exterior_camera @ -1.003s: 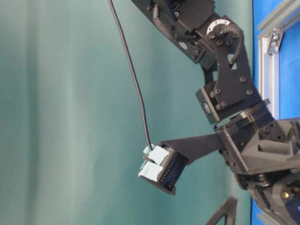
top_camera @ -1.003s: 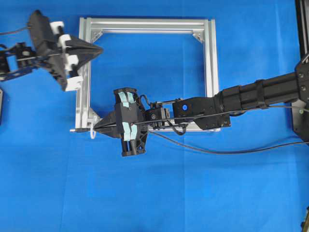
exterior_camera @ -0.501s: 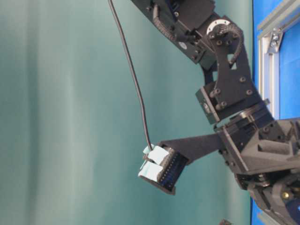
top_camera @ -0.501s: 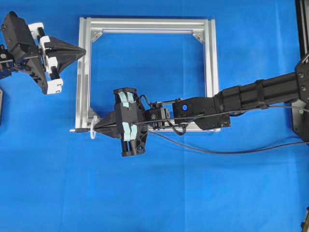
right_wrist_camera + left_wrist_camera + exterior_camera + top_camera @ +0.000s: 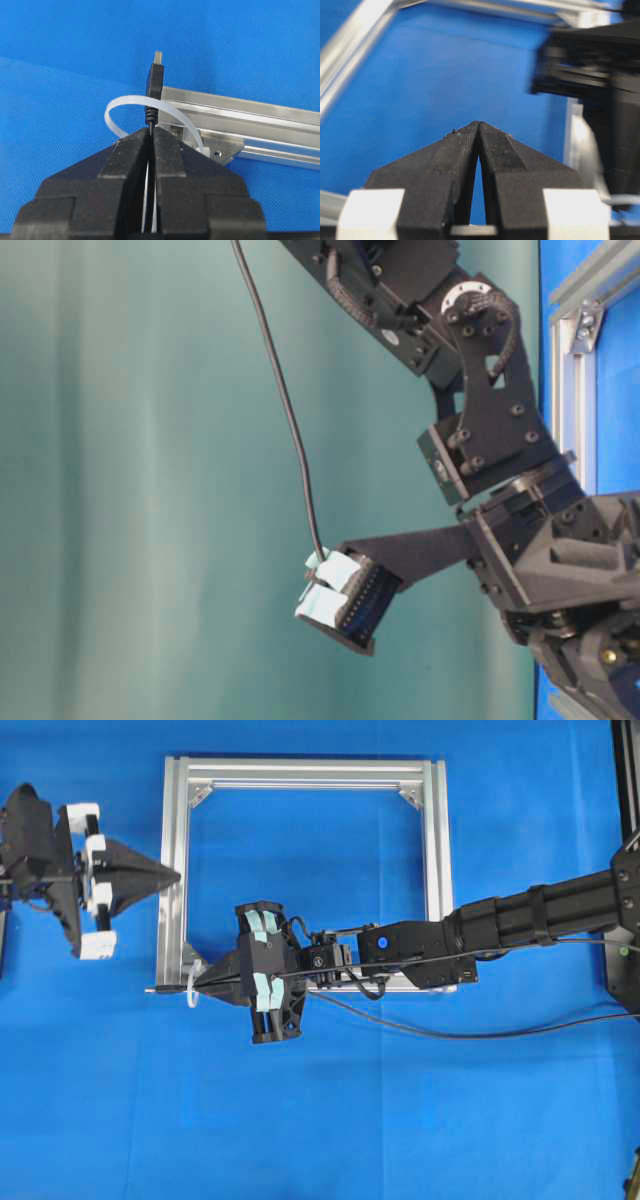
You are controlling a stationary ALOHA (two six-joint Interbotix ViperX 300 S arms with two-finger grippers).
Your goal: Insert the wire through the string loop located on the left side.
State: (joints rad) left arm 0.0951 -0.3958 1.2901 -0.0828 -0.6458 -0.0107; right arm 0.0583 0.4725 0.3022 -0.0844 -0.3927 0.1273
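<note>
The wire is a thin black cable with a grey plug tip. My right gripper is shut on it just behind the plug. The plug passes through the white string loop, which hangs at the lower left corner of the silver frame. In the overhead view the right gripper points left at that corner and the plug tip sticks out past the string loop. My left gripper is shut and empty, its tip at the frame's left bar. The left wrist view is blurred; the left gripper is shut there too.
The wire's slack trails right across the blue table, below the right arm. In the table-level view the camera's cable rises from the right wrist. A black fixture stands at the right edge.
The left gripper swung left off the frame's top left corner, then down, and now points right at the left bar. The right arm and the wire have not moved.
</note>
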